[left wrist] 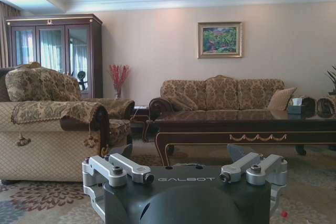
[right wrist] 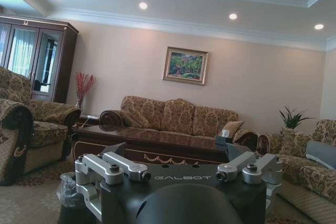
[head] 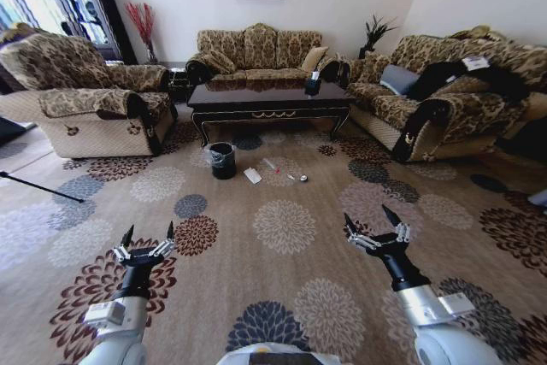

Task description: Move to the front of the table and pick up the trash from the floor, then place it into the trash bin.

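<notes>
Hovering over the flowered carpet, the left pincer (head: 147,239) and right pincer (head: 373,224) are both spreading their fingers apart, empty, well short of the trash (head: 253,175) lying beside the black trash bin (head: 223,160) before the coffee table (head: 269,97). Head view is showing the litter; the right wrist view is catching the bin's bag.

1. The litter pieces on the patterned carpet (head: 282,173) are too small to identify beyond a flat white rectangular wrapper (head: 252,175) and a tiny dark-and-white bit (head: 302,179).
2. In the left wrist view, the black gripper body hides carpet in front of the glossy dark brown coffee table (left wrist: 247,129), and the picture's edge cuts off its far end.
3. In the right wrist view, the small black bin lined with crinkly clear plastic (right wrist: 67,190) is half hidden behind the gripper's metal linkage.
</notes>
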Tool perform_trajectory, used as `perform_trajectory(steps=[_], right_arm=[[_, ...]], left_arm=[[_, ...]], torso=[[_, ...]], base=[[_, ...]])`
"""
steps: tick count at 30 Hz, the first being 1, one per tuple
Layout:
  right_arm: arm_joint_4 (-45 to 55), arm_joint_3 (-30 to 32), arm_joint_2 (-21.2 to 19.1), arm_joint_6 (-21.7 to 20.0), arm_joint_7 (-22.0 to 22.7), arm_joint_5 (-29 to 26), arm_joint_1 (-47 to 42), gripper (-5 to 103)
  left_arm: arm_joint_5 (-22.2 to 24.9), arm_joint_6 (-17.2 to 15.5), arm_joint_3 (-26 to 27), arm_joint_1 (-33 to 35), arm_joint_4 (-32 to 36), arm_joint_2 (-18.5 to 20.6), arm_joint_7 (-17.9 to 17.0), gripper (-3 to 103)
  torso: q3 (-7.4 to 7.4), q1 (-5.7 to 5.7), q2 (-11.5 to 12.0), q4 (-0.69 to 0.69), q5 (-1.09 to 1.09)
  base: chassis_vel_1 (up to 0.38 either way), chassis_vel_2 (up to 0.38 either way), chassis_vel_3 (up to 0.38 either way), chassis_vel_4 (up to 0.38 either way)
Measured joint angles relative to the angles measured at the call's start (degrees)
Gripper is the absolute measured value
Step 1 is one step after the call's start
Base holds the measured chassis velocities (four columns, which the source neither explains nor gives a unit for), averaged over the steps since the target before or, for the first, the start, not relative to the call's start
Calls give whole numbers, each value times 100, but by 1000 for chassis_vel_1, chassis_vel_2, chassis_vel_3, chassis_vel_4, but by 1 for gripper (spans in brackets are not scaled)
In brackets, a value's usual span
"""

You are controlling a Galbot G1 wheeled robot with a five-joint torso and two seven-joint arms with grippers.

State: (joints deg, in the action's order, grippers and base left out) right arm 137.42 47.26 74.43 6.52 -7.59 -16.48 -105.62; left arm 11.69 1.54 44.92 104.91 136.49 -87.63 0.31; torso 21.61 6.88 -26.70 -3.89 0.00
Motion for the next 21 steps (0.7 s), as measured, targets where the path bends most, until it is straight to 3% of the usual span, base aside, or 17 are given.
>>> perform_trajectory(steps=[6,10,16,21], right_arm=[[178,-6,-53,-192,288,-288,-20,100],[178,54,-335,-328,433,-613,10,100],[-130,154,-932,-297,497,-556,50,100],[-306,149,-1085,-249,495,-380,44,100]], left_arm=[[125,-124,-3,28,91,80,33,100],[527,-395,78,-53,59,475,18,100],[837,-638,196,-257,-48,1051,-75,100],[781,-644,178,-277,-108,1334,-70,100]], torso=[[-59,-49,108,0,0],[-129,-90,217,0,-1],[-227,-134,360,0,0],[-305,-177,481,0,0]], base=[[0,0,0,0],[0,0,0,0],[0,0,0,0],[0,0,0,0]])
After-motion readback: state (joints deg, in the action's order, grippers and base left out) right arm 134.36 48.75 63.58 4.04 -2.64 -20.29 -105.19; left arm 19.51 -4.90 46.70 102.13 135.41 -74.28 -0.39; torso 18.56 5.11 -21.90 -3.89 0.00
